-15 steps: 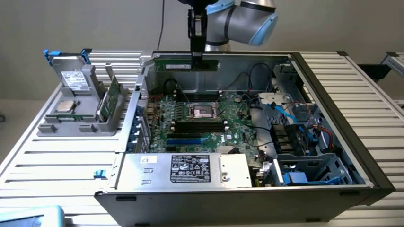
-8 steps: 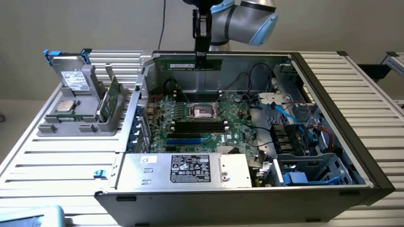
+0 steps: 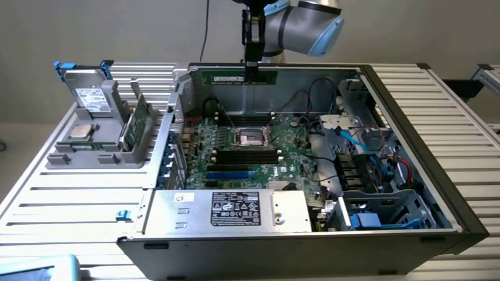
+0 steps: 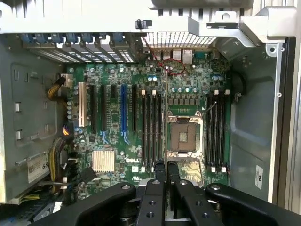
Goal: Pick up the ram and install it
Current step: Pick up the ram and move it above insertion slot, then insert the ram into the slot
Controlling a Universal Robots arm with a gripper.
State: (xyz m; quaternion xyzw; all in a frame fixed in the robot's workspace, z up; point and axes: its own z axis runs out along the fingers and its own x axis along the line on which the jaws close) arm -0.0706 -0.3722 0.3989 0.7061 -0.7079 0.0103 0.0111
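Green and thin, the ram (image 3: 234, 77) is held up in the air. It is gripped at its top edge by the fingers (image 3: 251, 55), which are clenched on it. It is hung over the open case (image 3: 312, 88), above the back of the board (image 3: 293, 132). So the pick-up looks done. The black slots (image 4: 150, 127) beside the socket (image 4: 182, 136) are seen bare. The ram is not yet pushed into a slot, so that part is left.

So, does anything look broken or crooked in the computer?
Nothing looks broken or spilled. The ram hangs level in the gripper above the open computer case. The square socket on the motherboard is empty, which may be normal here.
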